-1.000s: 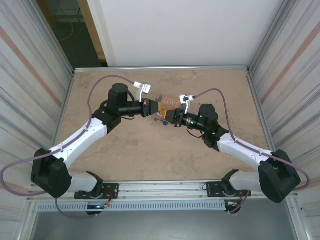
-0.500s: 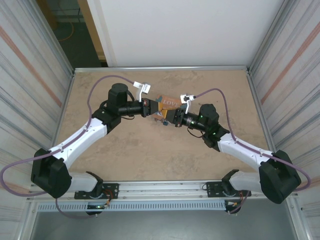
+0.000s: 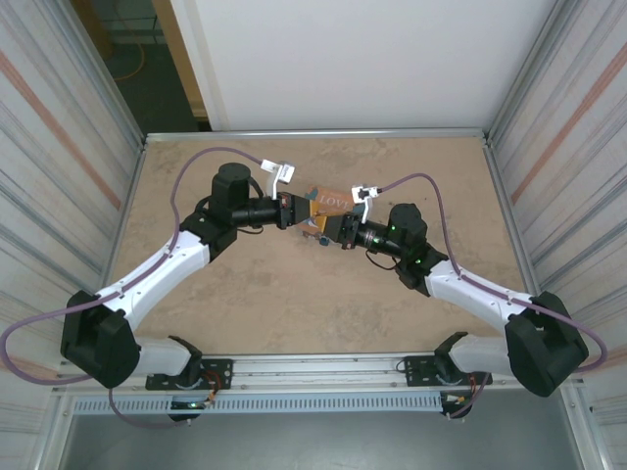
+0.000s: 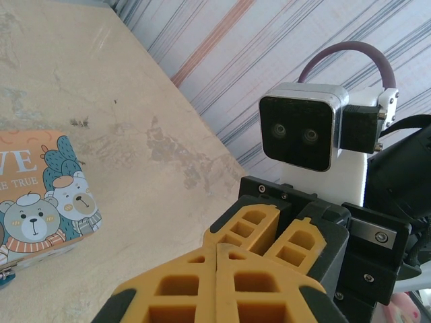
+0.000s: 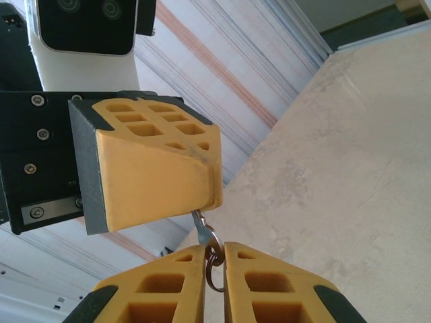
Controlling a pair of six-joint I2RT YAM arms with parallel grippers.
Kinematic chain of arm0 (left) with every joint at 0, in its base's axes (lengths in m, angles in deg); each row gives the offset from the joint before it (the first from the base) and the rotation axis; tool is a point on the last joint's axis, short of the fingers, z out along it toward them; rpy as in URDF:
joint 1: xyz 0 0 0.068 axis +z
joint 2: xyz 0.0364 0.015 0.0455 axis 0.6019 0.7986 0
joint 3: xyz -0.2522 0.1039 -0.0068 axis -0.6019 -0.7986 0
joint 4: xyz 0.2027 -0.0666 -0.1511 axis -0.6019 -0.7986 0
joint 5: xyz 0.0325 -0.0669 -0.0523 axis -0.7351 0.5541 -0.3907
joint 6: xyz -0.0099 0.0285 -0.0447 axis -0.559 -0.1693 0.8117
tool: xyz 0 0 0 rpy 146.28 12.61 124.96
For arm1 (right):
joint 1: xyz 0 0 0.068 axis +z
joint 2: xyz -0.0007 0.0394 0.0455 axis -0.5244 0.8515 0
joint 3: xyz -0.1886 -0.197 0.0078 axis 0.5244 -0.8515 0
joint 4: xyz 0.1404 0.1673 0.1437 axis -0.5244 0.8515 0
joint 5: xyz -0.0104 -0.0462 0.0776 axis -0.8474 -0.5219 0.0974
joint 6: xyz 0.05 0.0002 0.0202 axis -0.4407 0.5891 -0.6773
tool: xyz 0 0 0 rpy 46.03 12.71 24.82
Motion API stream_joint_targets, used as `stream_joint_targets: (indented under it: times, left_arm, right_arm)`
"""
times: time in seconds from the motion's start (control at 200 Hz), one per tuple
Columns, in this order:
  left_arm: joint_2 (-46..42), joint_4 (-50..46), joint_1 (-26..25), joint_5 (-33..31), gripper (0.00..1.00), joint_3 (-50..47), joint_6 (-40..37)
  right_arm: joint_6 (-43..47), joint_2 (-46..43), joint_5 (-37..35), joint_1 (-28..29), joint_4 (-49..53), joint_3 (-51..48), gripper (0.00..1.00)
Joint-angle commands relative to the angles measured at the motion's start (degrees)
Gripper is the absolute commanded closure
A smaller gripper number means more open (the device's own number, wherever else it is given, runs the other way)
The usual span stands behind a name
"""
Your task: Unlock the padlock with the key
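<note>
My two grippers meet tip to tip over the middle of the table. The right gripper is slightly open around the small silvery key at its bow, and a key ring hangs between the fingers. The key's blade points up and its tip disappears under the edge of the left gripper's yellow fingers. The left gripper is shut, its pads pressed together along a thin seam. The padlock is hidden. The right gripper's fingers sit just in front of the left fingertips.
The orange "LOVE" tin with bear pictures lies on the tan table just behind the two grippers. Striped walls close in the left and right sides. Purple cables arch over both wrists.
The right arm has stayed put. The left arm has stayed put.
</note>
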Motion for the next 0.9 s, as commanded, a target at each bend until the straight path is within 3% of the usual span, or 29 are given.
stream_joint_targets:
  times: [0.0, 0.496, 0.696, 0.897]
  left_arm:
    - [-2.1, 0.7, 0.4, 1.0, 1.0, 0.2, -0.9]
    - [-1.8, 0.8, 0.4, 1.4, 1.0, 0.3, -1.0]
    - [-1.8, 0.8, 0.4, 1.4, 1.0, 0.3, -1.0]
    - [-1.9, 0.6, 0.4, 1.3, 1.0, 0.4, -1.2]
  right_arm:
    - [-0.1, 0.7, 0.3, 0.5, -1.2, 1.5, 0.85]
    - [-0.4, 1.8, 0.5, 0.8, -2.1, 2.3, 0.82]
    - [-0.3, 1.7, 0.5, 0.8, -1.9, 2.3, 0.86]
    - [0.0, 1.4, 0.1, 0.7, -0.9, 2.1, 0.96]
